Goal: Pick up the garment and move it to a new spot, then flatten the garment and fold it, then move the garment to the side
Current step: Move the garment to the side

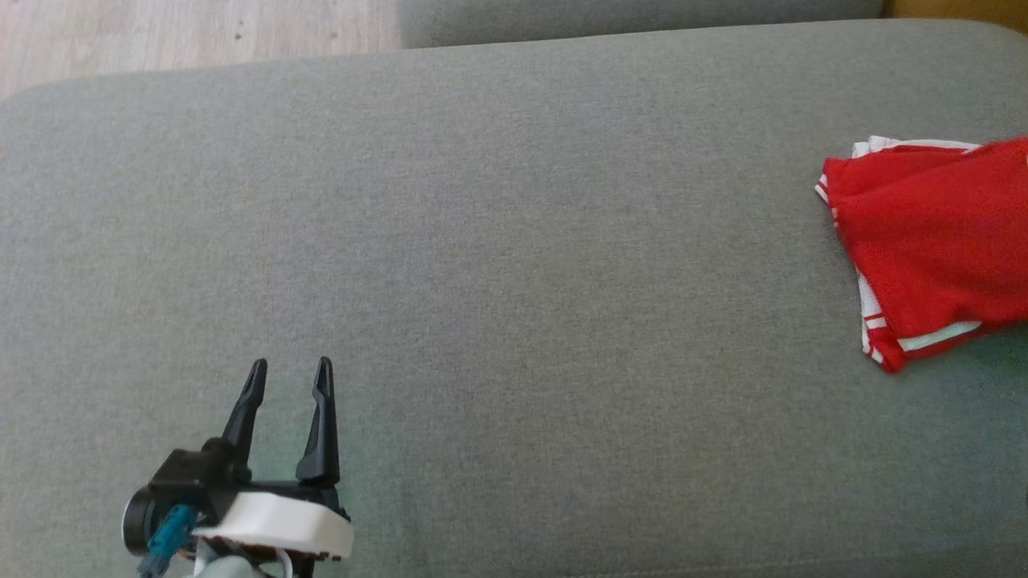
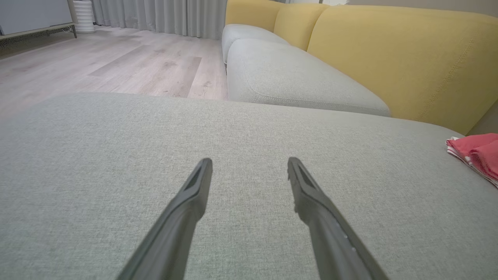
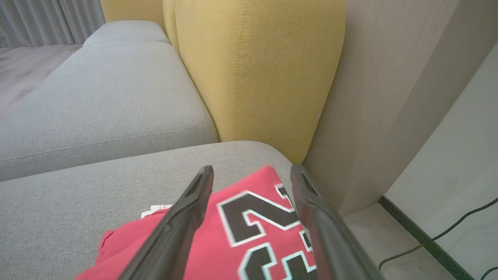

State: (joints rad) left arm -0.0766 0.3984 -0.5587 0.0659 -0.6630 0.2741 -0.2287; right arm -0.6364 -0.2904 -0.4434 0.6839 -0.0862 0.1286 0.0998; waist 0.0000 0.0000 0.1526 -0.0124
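Shirt [image 1: 932, 249] lies folded at the right end of the cushion [image 1: 514, 241], seemingly set aside as the task asks. My right claw [image 3: 252, 168] hangs open just above it, empty; my left claw [image 1: 291, 364] rests open, near left.

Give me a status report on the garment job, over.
Left gripper open, empty, over grey cushion. Right gripper open above folded red jersey at cushion's right end. Yellow backrest close behind.
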